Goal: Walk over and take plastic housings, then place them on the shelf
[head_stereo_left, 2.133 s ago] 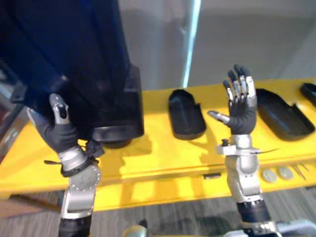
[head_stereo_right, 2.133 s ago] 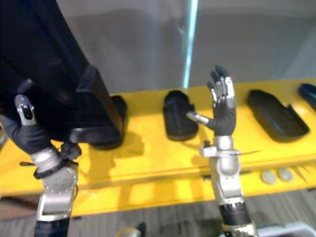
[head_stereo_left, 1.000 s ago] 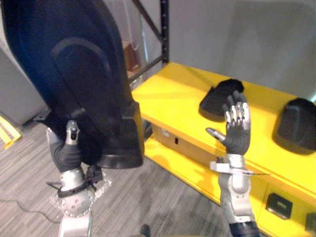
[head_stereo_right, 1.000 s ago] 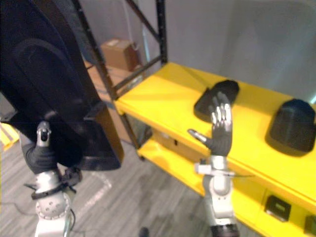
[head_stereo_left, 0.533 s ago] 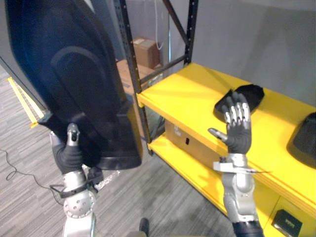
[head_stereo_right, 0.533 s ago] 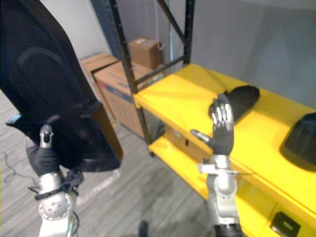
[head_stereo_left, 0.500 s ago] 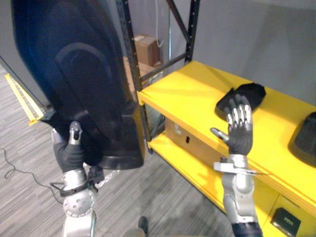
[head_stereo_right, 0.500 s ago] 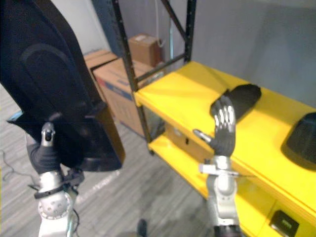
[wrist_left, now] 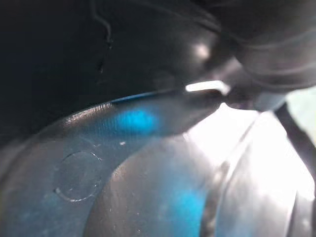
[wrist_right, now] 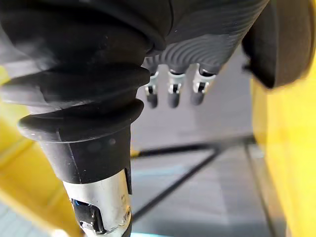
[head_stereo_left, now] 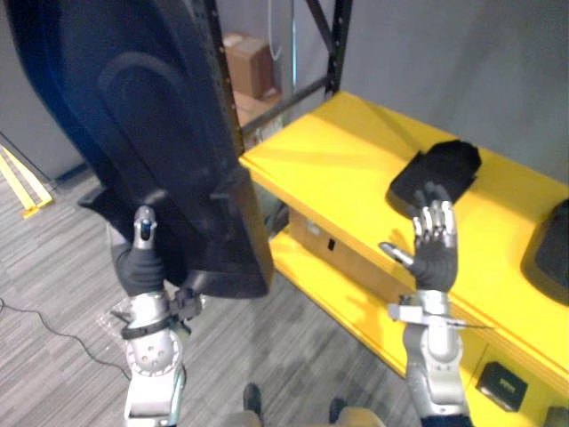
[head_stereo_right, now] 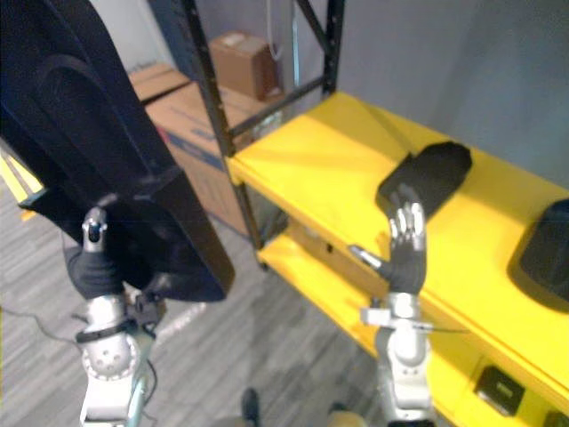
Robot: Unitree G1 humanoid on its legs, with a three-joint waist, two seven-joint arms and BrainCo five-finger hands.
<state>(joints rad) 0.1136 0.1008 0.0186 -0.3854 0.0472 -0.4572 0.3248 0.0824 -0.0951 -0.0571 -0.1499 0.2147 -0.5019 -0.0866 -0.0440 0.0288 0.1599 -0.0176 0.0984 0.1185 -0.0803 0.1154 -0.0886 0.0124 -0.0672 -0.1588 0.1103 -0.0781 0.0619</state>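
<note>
My left hand (head_stereo_left: 140, 262) is shut on the lower edge of a large black plastic housing (head_stereo_left: 160, 133), which stands upright and tilted at the left and hides the fingers behind it. Its dark glossy inside (wrist_left: 148, 148) shows in the left wrist view. My right hand (head_stereo_left: 434, 253) is raised over the yellow shelf (head_stereo_left: 338, 169), open and holding nothing, its straight fingers (wrist_right: 170, 91) visible in the right wrist view. Two more black housings lie on the yellow shelf: one (head_stereo_left: 437, 173) just beyond the right hand, one (head_stereo_left: 551, 240) at the right edge.
A black rack upright (head_stereo_left: 336, 44) and diagonal brace stand at the yellow shelf's far corner. Cardboard boxes (head_stereo_right: 182, 111) sit on the floor behind it. A lower yellow shelf level (head_stereo_left: 347, 298) runs below. Grey plank floor lies to the left.
The whole picture has shifted as the camera moved; the yellow shelf now runs diagonally across the right side. The left hand still holds the housing and the right hand stays raised and open.
</note>
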